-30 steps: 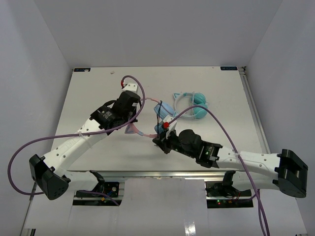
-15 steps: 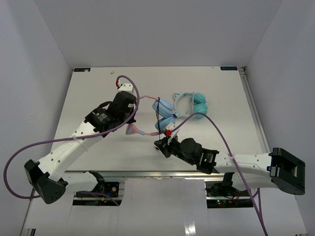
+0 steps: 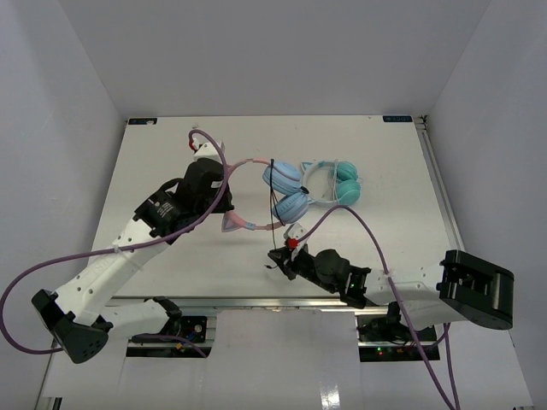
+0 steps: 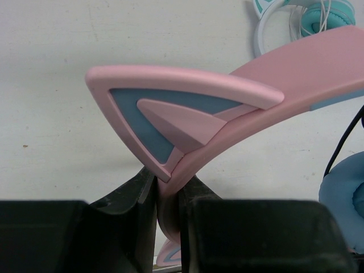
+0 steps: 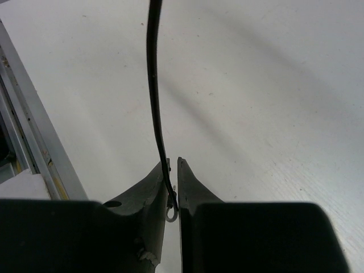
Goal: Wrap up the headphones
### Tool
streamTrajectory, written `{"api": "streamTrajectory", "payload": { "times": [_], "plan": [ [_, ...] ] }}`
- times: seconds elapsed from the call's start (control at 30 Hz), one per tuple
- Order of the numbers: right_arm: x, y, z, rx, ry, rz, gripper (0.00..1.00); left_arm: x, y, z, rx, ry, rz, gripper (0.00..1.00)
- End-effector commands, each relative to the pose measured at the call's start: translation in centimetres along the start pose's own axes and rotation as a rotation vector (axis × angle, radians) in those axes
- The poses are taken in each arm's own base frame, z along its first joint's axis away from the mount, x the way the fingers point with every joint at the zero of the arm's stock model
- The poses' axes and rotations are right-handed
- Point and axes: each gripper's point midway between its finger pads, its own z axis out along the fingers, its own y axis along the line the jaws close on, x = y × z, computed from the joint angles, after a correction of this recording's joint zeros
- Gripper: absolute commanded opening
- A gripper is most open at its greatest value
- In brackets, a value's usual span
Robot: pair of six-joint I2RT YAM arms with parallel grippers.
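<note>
The headphones have a pink cat-ear headband [image 3: 242,162] and two light-blue ear cups [image 3: 291,205], and they are lifted over the middle of the table. My left gripper [image 3: 224,198] is shut on the headband just below a cat ear [image 4: 170,108], with the band pinched between its fingers [image 4: 169,199]. The thin black cable [image 3: 273,222] runs from the cups toward the near edge into my right gripper [image 3: 275,256]. In the right wrist view the cable [image 5: 154,102] lies between the jaws of that gripper [image 5: 173,164], against the left finger. The jaws stand a narrow slit apart.
A white and pale-blue cat-ear pair with teal cups [image 3: 335,182] lies right beside the light-blue cups, and it also shows in the left wrist view [image 4: 301,17]. The aluminium rail [image 5: 34,142] of the near table edge is close to my right gripper. Purple arm hoses [image 3: 376,235] arc over the table.
My left gripper raised the headband a little, keeping the cups beside the teal pair. My right gripper drew the cable toward the near edge, and its jaws have parted slightly.
</note>
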Motion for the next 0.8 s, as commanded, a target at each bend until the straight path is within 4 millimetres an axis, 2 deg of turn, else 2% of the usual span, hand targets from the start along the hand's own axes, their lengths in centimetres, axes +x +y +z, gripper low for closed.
{"api": "streamTrajectory", "payload": {
  "times": [0.0,0.5,0.63,0.7,0.77],
  "plan": [
    [-2.1,0.0,0.4,0.008,-0.13,-0.001,0.17,-3.6,-1.6,-2.4,0.107,-0.124,-0.103,0.0],
    [0.0,-0.2,2.4,0.019,-0.137,-0.003,0.23,-3.6,-2.0,-2.6,0.133,-0.122,-0.107,0.0],
    [-0.4,-0.3,3.0,0.014,-0.175,0.004,0.24,-3.6,-2.0,-2.6,0.133,-0.122,-0.107,0.0],
    [-0.5,-0.4,3.2,0.011,-0.19,0.007,0.21,-3.6,-2.0,-2.6,0.131,-0.123,-0.106,0.0],
    [-0.8,-0.3,3.2,0.003,-0.217,0.01,0.14,-3.6,-1.9,-2.6,0.129,-0.124,-0.106,0.0]
  ]
}}
